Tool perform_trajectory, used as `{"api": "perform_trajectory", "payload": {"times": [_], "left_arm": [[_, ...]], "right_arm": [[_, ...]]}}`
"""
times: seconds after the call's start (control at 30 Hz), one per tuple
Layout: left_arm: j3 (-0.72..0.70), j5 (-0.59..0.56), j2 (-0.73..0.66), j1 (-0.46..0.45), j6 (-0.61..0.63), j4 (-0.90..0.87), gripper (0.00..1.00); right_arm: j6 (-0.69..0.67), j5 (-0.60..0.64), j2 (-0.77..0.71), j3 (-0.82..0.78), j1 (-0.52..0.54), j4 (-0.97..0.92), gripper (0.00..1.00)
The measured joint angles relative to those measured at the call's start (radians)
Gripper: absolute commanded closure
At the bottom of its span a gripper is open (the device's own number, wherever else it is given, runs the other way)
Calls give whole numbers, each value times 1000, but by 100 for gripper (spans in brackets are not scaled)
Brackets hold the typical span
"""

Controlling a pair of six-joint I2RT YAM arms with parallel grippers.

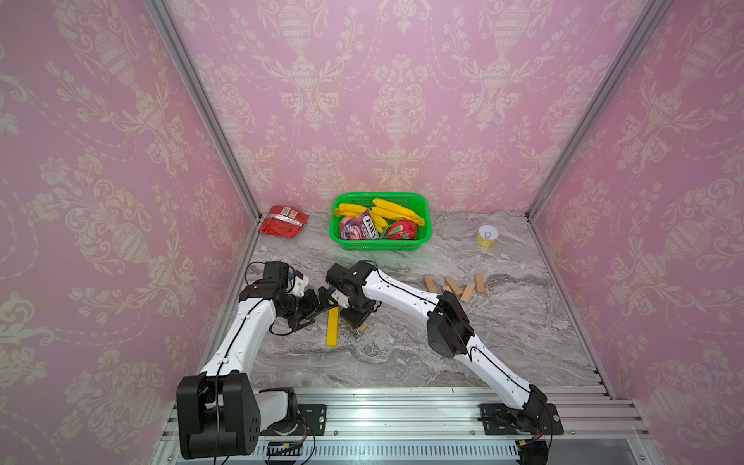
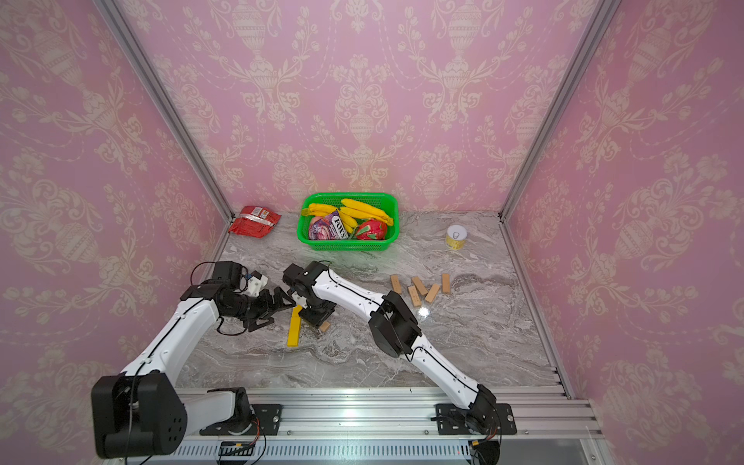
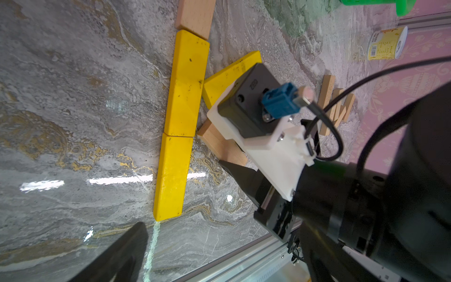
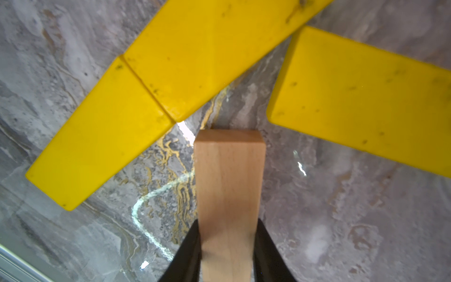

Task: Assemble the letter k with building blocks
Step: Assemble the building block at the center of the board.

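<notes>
The letter k lies partly built on the marble. Its stem is two yellow blocks (image 3: 186, 85) end to end with a wood block (image 3: 195, 17) at the far end, seen as a yellow strip (image 1: 332, 326) in both top views. A slanted yellow block (image 4: 361, 109) branches off it. My right gripper (image 4: 228, 244) is shut on a tan wood block (image 4: 229, 183), whose free end points at the stem close to that branch. Its other end (image 1: 363, 327) pokes out under the wrist. My left gripper (image 1: 316, 310) stands open and empty beside the stem.
Several loose wood blocks (image 1: 455, 285) lie to the right of the arms. A green basket (image 1: 380, 245) of bananas and packets stands at the back, with a red packet (image 1: 282, 221) to its left and a yellow can (image 1: 488, 237) to its right. The two wrists are close together.
</notes>
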Motion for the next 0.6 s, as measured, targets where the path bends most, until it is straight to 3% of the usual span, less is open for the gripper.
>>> {"api": "perform_trajectory", "payload": {"times": [0.37, 0.6], "left_arm": [[-4, 0, 0, 0, 0, 4, 1], [-4, 1, 0, 0, 0, 7, 1]], "right_arm": [[-16, 0, 5, 17, 3, -14, 65], [-26, -1, 24, 43, 13, -34, 43]]}}
